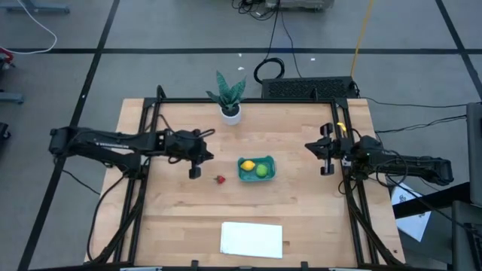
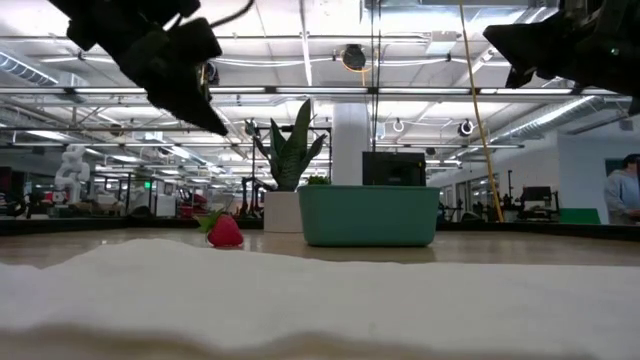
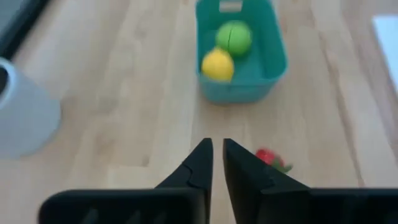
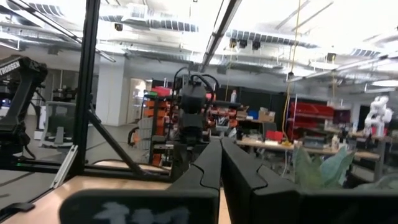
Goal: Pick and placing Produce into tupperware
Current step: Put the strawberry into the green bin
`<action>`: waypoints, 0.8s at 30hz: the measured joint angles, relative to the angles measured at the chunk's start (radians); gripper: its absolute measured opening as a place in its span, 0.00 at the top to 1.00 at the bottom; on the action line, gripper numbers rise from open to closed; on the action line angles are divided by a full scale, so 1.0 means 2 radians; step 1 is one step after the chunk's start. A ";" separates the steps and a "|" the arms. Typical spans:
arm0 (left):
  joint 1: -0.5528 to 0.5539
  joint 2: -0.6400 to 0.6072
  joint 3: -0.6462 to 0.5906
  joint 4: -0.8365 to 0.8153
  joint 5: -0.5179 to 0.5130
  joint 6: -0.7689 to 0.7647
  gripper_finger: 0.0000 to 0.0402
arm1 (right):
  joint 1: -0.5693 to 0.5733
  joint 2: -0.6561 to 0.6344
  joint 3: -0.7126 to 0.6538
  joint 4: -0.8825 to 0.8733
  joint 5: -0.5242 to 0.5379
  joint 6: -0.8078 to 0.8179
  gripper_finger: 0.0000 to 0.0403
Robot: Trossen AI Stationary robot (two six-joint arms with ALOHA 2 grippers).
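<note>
The teal tupperware (image 1: pixel 268 161) (image 3: pixel 272 59) stands mid-table on its base. Inside it rest the yellow lemon (image 1: pixel 247 165) (image 3: pixel 217 64) and the lime-green ball (image 1: pixel 261 171) (image 3: pixel 234 36). The red strawberry (image 1: pixel 220 179) (image 3: pixel 267 157) (image 2: pixel 225 232) lies on the wood just left of the tupperware. My left gripper (image 1: pixel 196 170) (image 3: pixel 217 147) hangs above the table left of the strawberry, slanting down, its fingertips a narrow gap apart with nothing between them. My right gripper (image 1: pixel 325 156) (image 4: pixel 221 149) waits shut at the right side, raised.
A potted plant in a white pot (image 1: pixel 230 111) (image 3: pixel 25 115) stands at the far edge. A flat white sheet (image 1: pixel 251 239) (image 2: pixel 300 300) lies near the front edge. A black frame (image 1: pixel 143 135) borders the table's sides. Bare wood lies between the strawberry and the sheet.
</note>
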 joint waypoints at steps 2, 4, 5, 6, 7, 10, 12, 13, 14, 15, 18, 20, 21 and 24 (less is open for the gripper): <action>0.000 0.014 0.000 -0.001 0.006 -0.006 0.86 | 0.000 0.000 0.000 -0.005 0.000 0.006 1.00; -0.002 0.027 0.000 0.002 0.023 -0.014 0.80 | 0.000 0.000 0.000 -0.005 0.000 0.009 1.00; -0.005 0.034 0.000 0.006 0.029 -0.017 0.77 | 0.000 0.000 0.000 -0.005 0.000 0.011 1.00; -0.009 0.042 0.000 0.012 0.033 -0.021 0.74 | 0.000 0.000 0.000 -0.004 0.000 0.011 1.00; -0.015 0.049 0.000 0.015 0.034 -0.024 0.70 | 0.000 0.000 0.000 -0.002 0.000 0.011 1.00; -0.028 0.066 0.000 0.019 0.034 -0.032 0.59 | 0.000 0.000 0.000 0.005 0.000 0.008 1.00; -0.035 0.077 0.000 0.021 0.034 -0.042 0.51 | 0.000 0.000 0.000 0.005 0.000 0.002 1.00; -0.039 0.083 0.000 0.022 0.035 -0.049 0.47 | 0.000 0.000 0.000 0.005 0.000 0.001 1.00; -0.042 0.088 0.000 0.028 0.036 -0.054 0.43 | 0.000 0.000 0.000 0.005 0.000 0.001 1.00; -0.045 0.092 0.000 0.031 0.040 -0.059 0.38 | 0.000 0.000 0.000 0.005 0.000 0.001 1.00; -0.052 0.107 0.000 0.047 0.060 -0.072 0.29 | 0.000 0.000 0.000 0.004 0.000 0.000 1.00; -0.057 0.116 0.000 0.050 0.061 -0.084 0.24 | 0.000 0.000 0.000 0.004 0.000 0.000 1.00; -0.060 0.122 0.000 0.057 0.061 -0.088 0.22 | 0.000 0.000 0.000 0.003 0.000 0.000 1.00; -0.066 0.138 -0.001 0.061 0.061 -0.088 0.20 | 0.000 0.001 0.000 0.001 0.000 0.001 1.00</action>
